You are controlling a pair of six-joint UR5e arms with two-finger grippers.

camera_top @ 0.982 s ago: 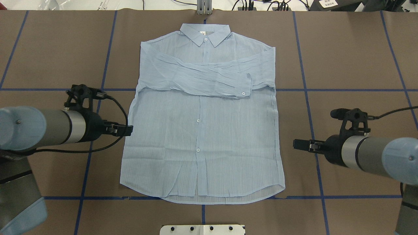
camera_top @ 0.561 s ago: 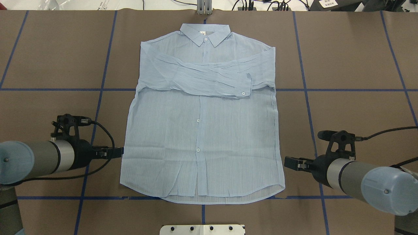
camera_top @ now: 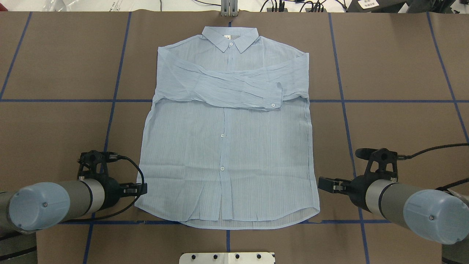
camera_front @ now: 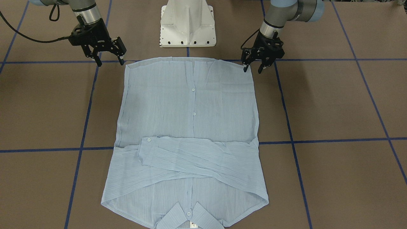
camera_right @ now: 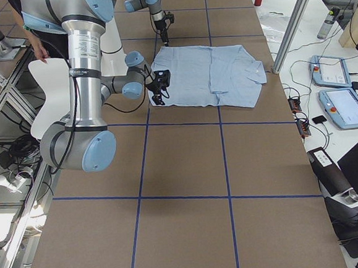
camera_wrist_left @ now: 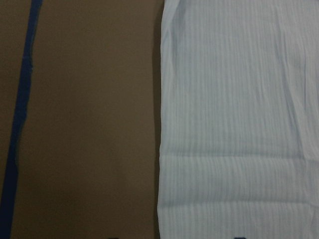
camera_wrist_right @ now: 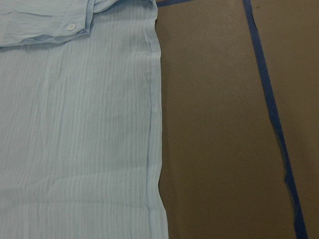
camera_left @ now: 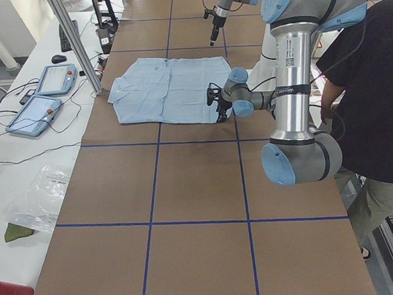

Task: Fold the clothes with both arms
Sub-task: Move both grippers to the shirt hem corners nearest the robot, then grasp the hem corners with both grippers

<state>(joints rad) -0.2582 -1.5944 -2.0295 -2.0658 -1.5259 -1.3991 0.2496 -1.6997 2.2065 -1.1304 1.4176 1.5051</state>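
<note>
The light blue striped shirt [camera_top: 227,146] lies flat on the brown table, front up, collar [camera_top: 230,38] at the far side. Both sleeves are folded across the chest [camera_front: 197,156]. My left gripper [camera_top: 141,189] is open and low beside the shirt's left hem corner; in the front view [camera_front: 252,69] one fingertip is at the cloth edge. My right gripper [camera_top: 326,184] is open just off the right hem corner [camera_front: 110,62], apart from the cloth. Both wrist views show only the shirt's side edge [camera_wrist_left: 239,124] [camera_wrist_right: 75,139], with no fingers.
The white pedestal base [camera_front: 187,25] stands just behind the hem. Blue tape lines [camera_top: 340,101] cross the table. A grey mount [camera_top: 229,9] sits past the collar. An operator [camera_left: 376,108] stands beside the robot. Tablets [camera_left: 44,97] lie on a side table.
Both arms have moved back toward the robot along the shirt's sides, down to the hem corners. The left kept moving last; the right has nearly stopped. The shirt has not moved.
</note>
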